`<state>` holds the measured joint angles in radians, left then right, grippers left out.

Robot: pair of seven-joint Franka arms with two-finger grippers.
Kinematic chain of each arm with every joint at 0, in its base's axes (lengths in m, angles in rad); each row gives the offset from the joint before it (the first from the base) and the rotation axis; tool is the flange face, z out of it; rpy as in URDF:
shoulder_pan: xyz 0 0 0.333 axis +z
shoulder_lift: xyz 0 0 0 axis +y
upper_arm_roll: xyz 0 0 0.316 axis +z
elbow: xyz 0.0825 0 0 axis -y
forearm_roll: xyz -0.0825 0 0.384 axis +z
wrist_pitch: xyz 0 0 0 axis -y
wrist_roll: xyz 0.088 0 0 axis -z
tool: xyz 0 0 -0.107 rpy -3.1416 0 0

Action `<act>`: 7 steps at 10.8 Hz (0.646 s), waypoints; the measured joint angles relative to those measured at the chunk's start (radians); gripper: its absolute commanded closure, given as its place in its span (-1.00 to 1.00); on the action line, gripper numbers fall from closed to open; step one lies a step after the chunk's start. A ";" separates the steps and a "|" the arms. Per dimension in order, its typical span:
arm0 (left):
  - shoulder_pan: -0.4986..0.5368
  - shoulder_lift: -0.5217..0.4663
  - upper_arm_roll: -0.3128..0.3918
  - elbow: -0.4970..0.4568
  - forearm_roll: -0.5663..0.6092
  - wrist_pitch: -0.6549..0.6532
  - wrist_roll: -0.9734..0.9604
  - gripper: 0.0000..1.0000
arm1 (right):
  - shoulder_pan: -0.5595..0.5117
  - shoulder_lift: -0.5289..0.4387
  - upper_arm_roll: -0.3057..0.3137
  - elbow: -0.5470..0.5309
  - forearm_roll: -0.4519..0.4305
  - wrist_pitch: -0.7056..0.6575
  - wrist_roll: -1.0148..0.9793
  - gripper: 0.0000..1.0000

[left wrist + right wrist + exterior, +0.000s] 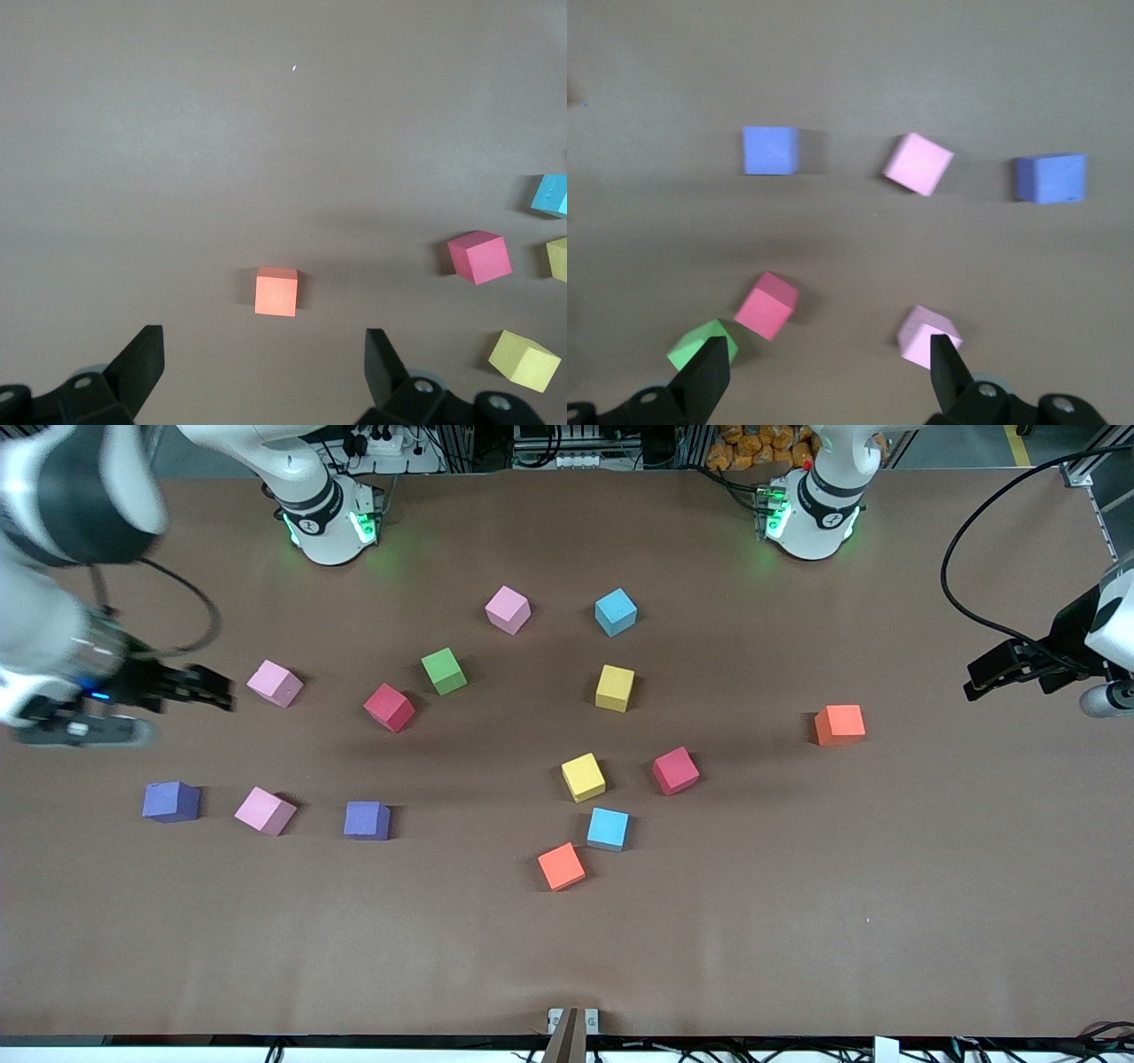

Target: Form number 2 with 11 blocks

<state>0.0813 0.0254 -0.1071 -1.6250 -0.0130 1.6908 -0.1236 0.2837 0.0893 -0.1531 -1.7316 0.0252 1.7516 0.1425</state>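
The right tool (pixel 208 689) hangs open, empty, above the tabletop (pixel 886 921) at the right arm's end, just beside a pink matte cube (pixel 275 684). The left tool (pixel 264 367) is open too, over the lone orange cube (pixel 839 724).

The blocks lie scattered, no number 2 formed: three pink, two purple, two red, two yellow, two light blue, two orange, one green.

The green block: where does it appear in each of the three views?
Front view: the green block lies on the table between a red block and a pink block.
Left wrist view: not in it.
Right wrist view: at, partly hidden by the right end effector.
Shared landmark: the red block beside it.
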 measured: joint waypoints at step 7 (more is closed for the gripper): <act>-0.079 0.157 -0.025 -0.007 -0.023 0.049 -0.042 -1.00 | 0.354 -0.094 0.002 -0.566 0.156 0.540 0.681 -1.00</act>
<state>0.0026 0.1823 -0.1319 -1.6318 -0.0359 1.7394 -0.1652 0.6382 -0.0051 -0.1508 -2.2974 0.1811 2.2918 0.8236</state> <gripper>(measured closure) 0.000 0.000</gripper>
